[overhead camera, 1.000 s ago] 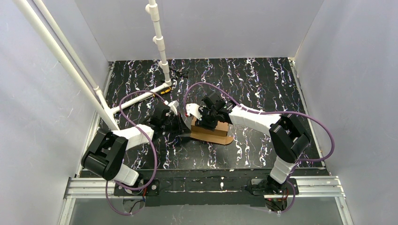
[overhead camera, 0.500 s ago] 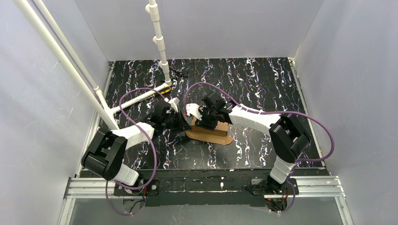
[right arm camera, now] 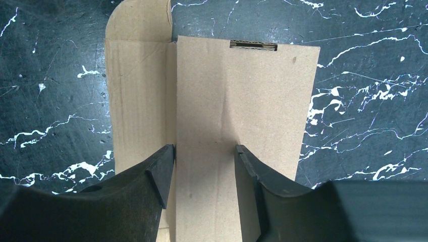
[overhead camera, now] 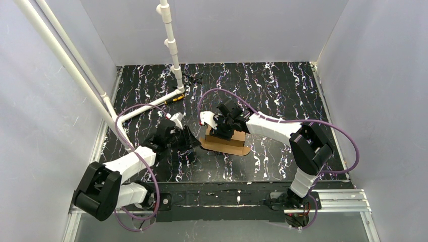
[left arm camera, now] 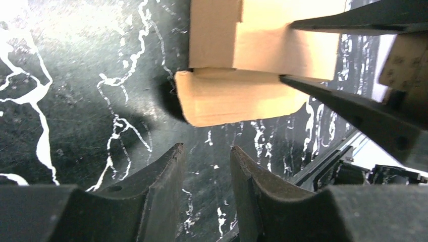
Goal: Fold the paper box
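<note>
Box status: paper box (overhead camera: 229,146) lies on the table (overhead camera: 282,91) approx. centre, slightly to the near side, between the two arms. From the top cam you see only its near edge and right part. The far-left part is covered by the right gripper (right arm camera: 204,151) and its wrist.

L side: left gripper (left arm camera: 207,151) sits just left of the box, jaws apart, nothing between them, tips clear of the cardboard. Its wrist cam shows a rounded flap (left arm camera: 227,101) lying flat on the table twd the tips, w/ a box wall rising behind it. The rest of the box is cut off by the frame edge and by dark, out-of-focus parts of the right arm (left arm camera: 363,121).

R side: jaws apart, spread over the top panel (right arm camera: 252,91). The panel runs on unbroken past one finger, so there is no clamp on it. You cannot tell whether the pads touch the panel or hang just above it. The other fingertip (right arm camera: 164,161) lines up w/ the panel edge that borders a side flap (right arm camera: 136,80). That flap has a rounded corner and lies lower than the panel. A narrow slot (right arm camera: 253,46) at the panel's far edge shows corrugation. The near end of the box is hidden behind the fingers.

Markings: cardboard faces are plain brown. A yellow-and-black hand tool lies at the foot of the white pipe frame (overhead camera: 171,45), far-left of the box and well apart from it. It is too small to read.
</note>
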`<state>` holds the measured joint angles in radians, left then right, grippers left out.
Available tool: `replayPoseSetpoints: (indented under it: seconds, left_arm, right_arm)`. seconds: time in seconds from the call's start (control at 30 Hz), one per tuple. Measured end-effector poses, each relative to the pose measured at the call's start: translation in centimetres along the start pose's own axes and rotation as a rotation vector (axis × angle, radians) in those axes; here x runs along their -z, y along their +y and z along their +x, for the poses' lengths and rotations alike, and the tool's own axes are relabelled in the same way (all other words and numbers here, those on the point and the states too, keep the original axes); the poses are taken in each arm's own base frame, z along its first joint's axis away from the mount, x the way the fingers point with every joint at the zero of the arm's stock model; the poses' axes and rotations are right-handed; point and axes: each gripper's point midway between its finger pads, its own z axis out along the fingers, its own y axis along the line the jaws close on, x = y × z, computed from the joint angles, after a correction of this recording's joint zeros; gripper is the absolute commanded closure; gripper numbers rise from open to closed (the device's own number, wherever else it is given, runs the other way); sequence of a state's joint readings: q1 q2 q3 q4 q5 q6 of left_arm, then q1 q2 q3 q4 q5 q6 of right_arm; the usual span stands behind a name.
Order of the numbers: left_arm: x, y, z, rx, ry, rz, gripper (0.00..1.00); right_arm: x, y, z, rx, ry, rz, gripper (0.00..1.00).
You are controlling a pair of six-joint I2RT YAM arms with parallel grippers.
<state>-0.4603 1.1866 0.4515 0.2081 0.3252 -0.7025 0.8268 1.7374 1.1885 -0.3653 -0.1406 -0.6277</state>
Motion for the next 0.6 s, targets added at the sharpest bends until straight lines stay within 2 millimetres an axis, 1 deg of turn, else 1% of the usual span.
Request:
replayPoseSetpoints:
  seconds: [0.1,0.23,0.33,0.4,0.6]
  left_arm:
    - [-0.3,1.0,0.7,0.024,0.016,-0.029,0.66]
    - [-1.3,1.5,0.9,0.050,0.024,-0.039,0.67]
    - [-2.0,2.0,1.2,0.070,0.036,-0.047,0.71]
    - [-2.5,2.1,1.3,0.082,0.042,-0.047,0.72]
    - [-3.6,2.5,1.6,0.107,0.055,-0.040,0.82]
  right_arm:
    - [0.0,0.0,0.0,0.000,0.001,-0.001,0.45]
    - [0.0,0.0,0.0,0.000,0.000,0.000,0.45]
    - [0.0,0.0,0.0,0.000,0.000,-0.001,0.45]
    - [0.0,0.0,0.0,0.000,0.001,-0.001,0.45]
    - [-0.1,0.0,0.0,0.000,0.001,-0.001,0.45]
